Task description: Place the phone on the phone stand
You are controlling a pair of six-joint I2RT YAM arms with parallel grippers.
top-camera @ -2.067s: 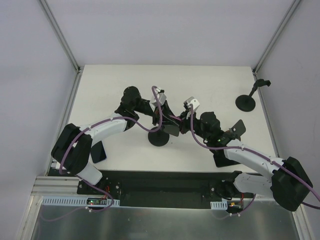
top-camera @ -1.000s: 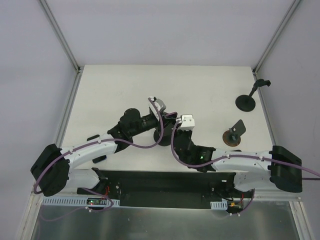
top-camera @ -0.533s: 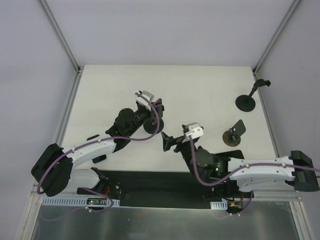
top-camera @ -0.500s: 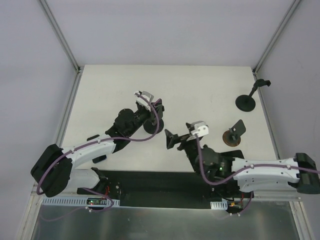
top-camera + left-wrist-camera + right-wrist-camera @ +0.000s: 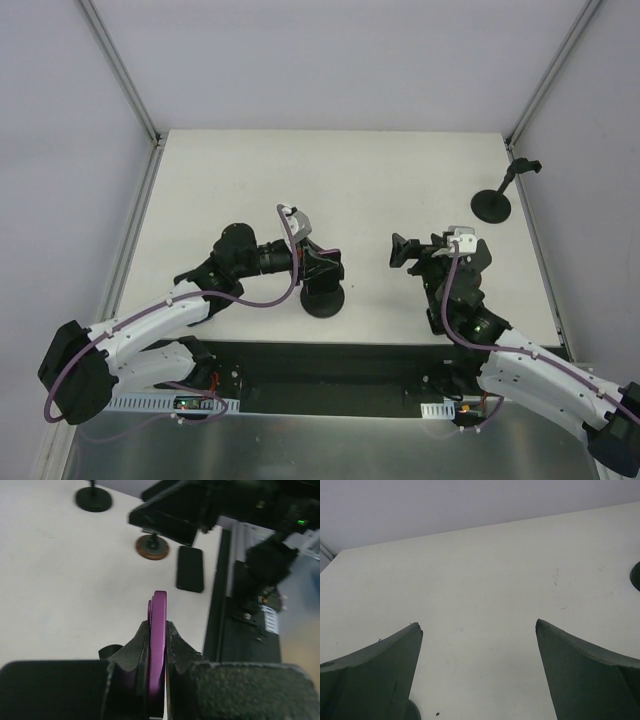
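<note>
A purple phone [image 5: 159, 611] stands on edge between my left gripper's [image 5: 158, 625] fingers, which are shut on it. From above, that gripper [image 5: 318, 262] hovers just over a phone stand with a round black base [image 5: 326, 300] in the middle of the table. My right gripper [image 5: 402, 252] is to the right of it, open, with nothing between its fingers [image 5: 395, 655]; only bare table shows below it. A second stand with a brown base [image 5: 152, 546] sits under my right arm.
A black phone [image 5: 190, 569] lies flat near the black strip at the table's near edge. A tall thin stand on a black base [image 5: 492, 205] is at the far right. Metal frame posts border the table.
My right gripper has opened wide and drawn back to the right. My left gripper has swung down toward the near side, over the black base, with the purple phone still clamped.
</note>
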